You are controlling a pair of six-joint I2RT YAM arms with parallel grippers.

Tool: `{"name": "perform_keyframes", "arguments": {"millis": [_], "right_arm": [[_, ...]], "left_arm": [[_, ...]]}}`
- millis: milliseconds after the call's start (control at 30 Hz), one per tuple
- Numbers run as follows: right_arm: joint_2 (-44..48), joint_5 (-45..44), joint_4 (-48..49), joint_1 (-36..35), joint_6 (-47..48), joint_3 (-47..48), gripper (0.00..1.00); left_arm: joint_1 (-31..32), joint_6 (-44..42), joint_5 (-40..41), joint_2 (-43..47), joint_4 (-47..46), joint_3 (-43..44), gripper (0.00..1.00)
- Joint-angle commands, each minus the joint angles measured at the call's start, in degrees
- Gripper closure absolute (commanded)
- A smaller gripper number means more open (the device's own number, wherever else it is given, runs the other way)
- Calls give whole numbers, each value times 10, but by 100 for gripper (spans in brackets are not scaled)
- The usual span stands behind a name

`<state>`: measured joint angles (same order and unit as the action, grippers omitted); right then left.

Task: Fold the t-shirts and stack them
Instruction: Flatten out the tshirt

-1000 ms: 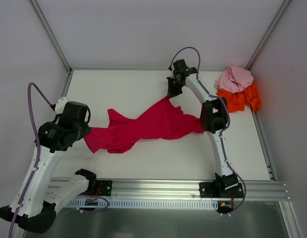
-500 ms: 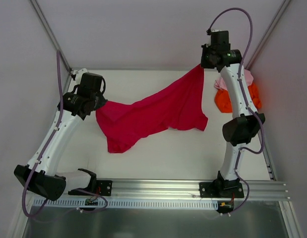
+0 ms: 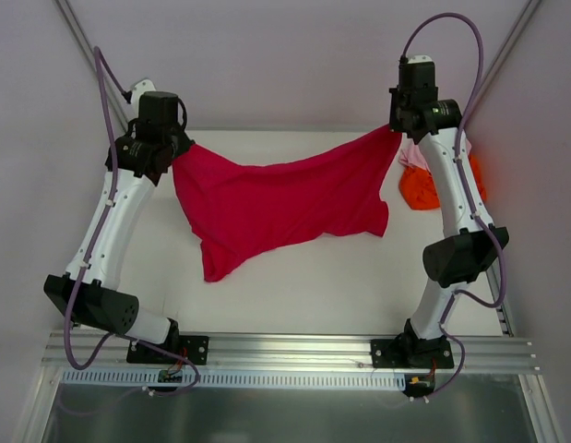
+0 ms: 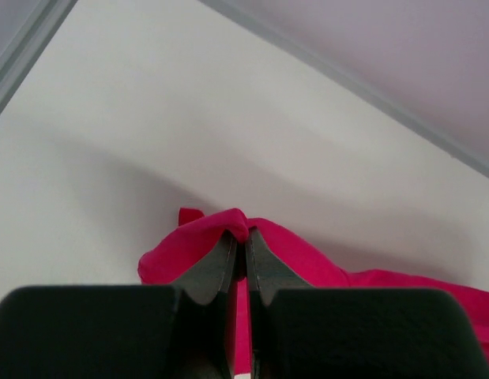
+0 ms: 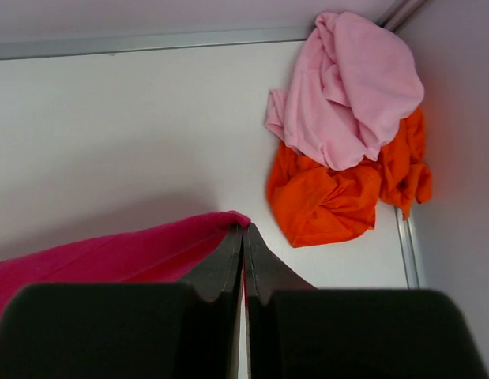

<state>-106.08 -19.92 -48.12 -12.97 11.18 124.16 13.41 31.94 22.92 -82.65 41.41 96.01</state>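
The crimson-magenta t-shirt [image 3: 285,198] hangs spread in the air between both arms, its lower part sagging toward the table. My left gripper [image 3: 174,155] is shut on its left corner, the cloth [image 4: 220,229] bunched over the fingertips. My right gripper [image 3: 396,129] is shut on its right corner, the crimson cloth [image 5: 133,249] trailing off to the left. The pale pink t-shirt [image 5: 347,87] lies crumpled on top of the bright orange t-shirt [image 5: 331,197] in the back right corner; in the top view my right arm hides most of the pink [image 3: 410,157] and part of the orange [image 3: 422,189].
The white table [image 3: 303,295] is walled by grey panels at the back and on both sides, with metal posts [image 3: 96,69] in the corners. A slotted metal rail [image 3: 285,351] carrying both arm bases runs along the near edge.
Both arms have risen and moved apart toward the back, lifting the crimson t-shirt off the table and stretching it out wide between them. The pink and orange pile has not moved.
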Motion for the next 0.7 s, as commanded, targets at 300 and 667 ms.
{"name": "perform_keyframes", "arguments": {"millis": [300,667], "right_arm": [[3,-178,91,0,16,70,99],[-16,-128,124,-4,-15,81,99]], "left_arm": [[-44,-29,1,-84,-76,135,100],[-52,-18,-36,-196,-63,324,100]]}}
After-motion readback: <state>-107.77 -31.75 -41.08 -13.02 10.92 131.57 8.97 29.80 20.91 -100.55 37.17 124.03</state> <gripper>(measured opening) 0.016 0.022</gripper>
